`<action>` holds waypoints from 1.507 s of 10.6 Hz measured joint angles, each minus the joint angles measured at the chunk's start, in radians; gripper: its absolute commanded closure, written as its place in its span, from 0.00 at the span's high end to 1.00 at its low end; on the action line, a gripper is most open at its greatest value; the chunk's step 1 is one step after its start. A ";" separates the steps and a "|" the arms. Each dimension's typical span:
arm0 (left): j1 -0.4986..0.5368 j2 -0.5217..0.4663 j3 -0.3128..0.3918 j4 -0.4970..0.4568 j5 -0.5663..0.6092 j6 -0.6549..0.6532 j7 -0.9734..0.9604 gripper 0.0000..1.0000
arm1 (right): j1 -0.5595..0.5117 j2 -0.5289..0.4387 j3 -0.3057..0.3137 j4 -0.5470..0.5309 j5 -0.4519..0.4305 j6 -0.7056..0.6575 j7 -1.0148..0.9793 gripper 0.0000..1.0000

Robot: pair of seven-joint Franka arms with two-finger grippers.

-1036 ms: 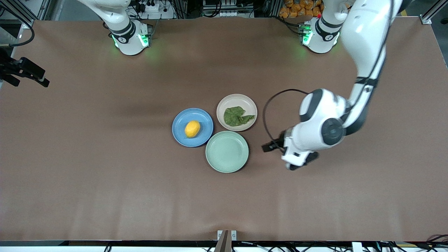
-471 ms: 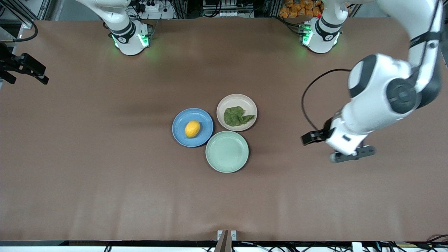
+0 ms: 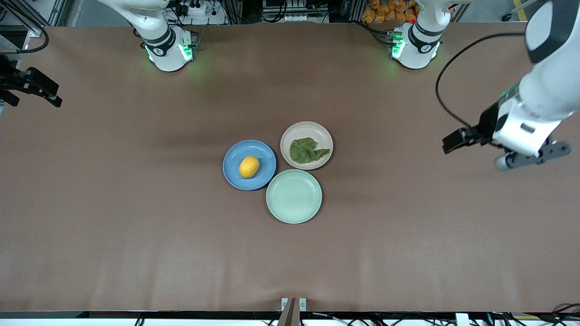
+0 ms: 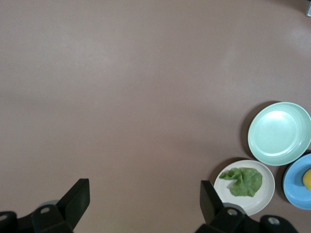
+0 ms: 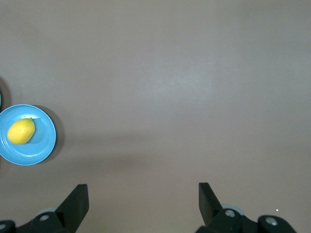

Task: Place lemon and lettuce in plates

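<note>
The yellow lemon [image 3: 249, 166] lies in the blue plate [image 3: 263, 156]. The green lettuce [image 3: 307, 151] lies in the beige plate [image 3: 299, 131], which stands beside the blue one and farther from the front camera. My left gripper [image 3: 530, 156] hangs open and empty over bare table toward the left arm's end, well apart from the plates. Its wrist view shows the open left gripper [image 4: 144, 189], the lettuce [image 4: 243, 180] and the beige plate [image 4: 257, 201]. My right gripper [image 5: 143, 191] is open and empty over bare table, away from the lemon [image 5: 21, 131].
A mint-green plate [image 3: 294, 196] with nothing in it touches both other plates, nearer to the front camera. A black part of the right hand [image 3: 31, 86] shows at the table's edge at the right arm's end. Brown table surrounds the plates.
The left arm has swung up and away from beside the mint-green plate toward the left arm's end of the table. The right hand has barely shifted. Lemon and lettuce stay in their plates.
</note>
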 measured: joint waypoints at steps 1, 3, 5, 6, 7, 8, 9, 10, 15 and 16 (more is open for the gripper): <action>0.014 -0.027 0.000 -0.004 0.000 -0.024 0.000 1.00 | 0.001 0.000 -0.003 0.000 0.000 0.000 0.000 1.00; 0.065 -0.051 0.001 -0.016 0.001 -0.038 0.024 1.00 | 0.003 0.001 -0.009 0.001 0.000 0.004 0.000 1.00; 0.111 -0.050 0.002 -0.032 0.001 -0.038 0.081 1.00 | 0.021 0.005 -0.027 0.006 0.000 0.008 0.000 1.00; 0.116 -0.050 0.001 -0.036 0.001 -0.038 0.087 1.00 | 0.030 0.010 -0.036 0.014 0.004 0.009 0.000 1.00; 0.115 -0.050 -0.004 -0.036 0.001 -0.038 0.087 1.00 | 0.032 0.013 -0.039 0.019 0.016 0.009 0.000 1.00; 0.112 -0.052 -0.013 -0.039 0.001 -0.038 0.086 1.00 | 0.032 0.015 -0.042 0.020 0.028 0.009 0.000 1.00; 0.111 -0.061 -0.022 -0.050 0.001 -0.038 0.067 1.00 | 0.032 0.017 -0.044 0.021 0.034 0.009 0.000 1.00; 0.110 -0.074 -0.032 -0.060 0.001 -0.038 0.029 1.00 | 0.032 0.018 -0.046 0.022 0.036 0.009 0.000 1.00; 0.115 -0.095 -0.049 -0.076 0.001 -0.040 -0.018 1.00 | 0.032 0.023 -0.046 0.022 0.036 0.009 0.000 1.00; 0.117 -0.096 -0.048 -0.076 0.001 -0.039 -0.014 1.00 | 0.033 0.025 -0.046 0.022 0.036 0.009 0.000 1.00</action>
